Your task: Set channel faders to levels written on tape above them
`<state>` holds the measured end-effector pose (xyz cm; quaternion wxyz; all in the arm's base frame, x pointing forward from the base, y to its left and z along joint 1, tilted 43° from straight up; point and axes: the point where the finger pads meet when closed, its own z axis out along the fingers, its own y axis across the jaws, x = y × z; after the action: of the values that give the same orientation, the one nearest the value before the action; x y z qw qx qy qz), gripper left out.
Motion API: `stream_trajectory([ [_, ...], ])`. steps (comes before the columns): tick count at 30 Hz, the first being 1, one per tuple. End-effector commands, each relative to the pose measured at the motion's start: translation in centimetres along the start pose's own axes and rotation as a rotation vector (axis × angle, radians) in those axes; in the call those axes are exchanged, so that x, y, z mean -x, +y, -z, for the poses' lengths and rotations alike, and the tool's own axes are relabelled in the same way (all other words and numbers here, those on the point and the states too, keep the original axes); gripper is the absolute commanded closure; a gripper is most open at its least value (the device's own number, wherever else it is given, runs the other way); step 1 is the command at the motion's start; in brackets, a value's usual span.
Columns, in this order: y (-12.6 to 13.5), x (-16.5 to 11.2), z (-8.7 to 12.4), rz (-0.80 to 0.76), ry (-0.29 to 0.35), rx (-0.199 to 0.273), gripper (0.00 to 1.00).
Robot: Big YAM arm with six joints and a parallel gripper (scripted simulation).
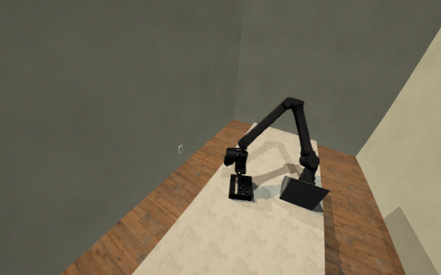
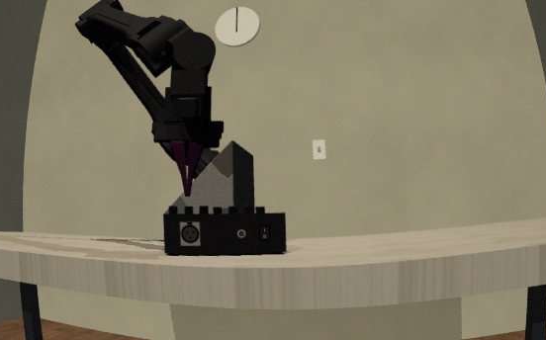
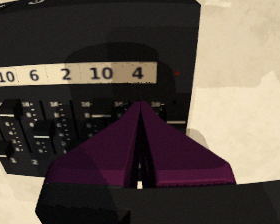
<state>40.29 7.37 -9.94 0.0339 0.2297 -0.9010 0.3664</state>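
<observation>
The black lighting desk (image 1: 240, 187) stands on its feet on the pale table; its back panel with sockets faces the exterior view (image 2: 225, 233). In the wrist view a tape strip (image 3: 74, 74) above the faders reads 10, 6, 2, 10, 4; anything further left is cut off. Several fader caps (image 3: 44, 129) show below it. My gripper (image 3: 139, 111) is shut, its purple fingers pressed together in a point. The tip hangs just above the desk's top over the fader below the 4 label, hiding its cap. It also shows in the exterior view (image 2: 187, 190).
The arm's dark base block (image 1: 303, 193) stands on the table to the right of the desk. In the exterior view a grey wedge-shaped block (image 2: 224, 180) rises behind the desk. The table's edge runs close in front of the desk there.
</observation>
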Motion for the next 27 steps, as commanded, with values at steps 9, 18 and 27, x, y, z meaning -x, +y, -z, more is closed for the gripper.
stream_trajectory([
  [9, 0.0, 0.2, -0.4, -0.002, -0.016, -0.003, 1.0],
  [18, -0.1, 0.2, -0.6, -0.006, -0.013, -0.002, 1.0],
  [27, 0.0, 0.2, -0.6, -0.005, -0.013, -0.002, 1.0],
])
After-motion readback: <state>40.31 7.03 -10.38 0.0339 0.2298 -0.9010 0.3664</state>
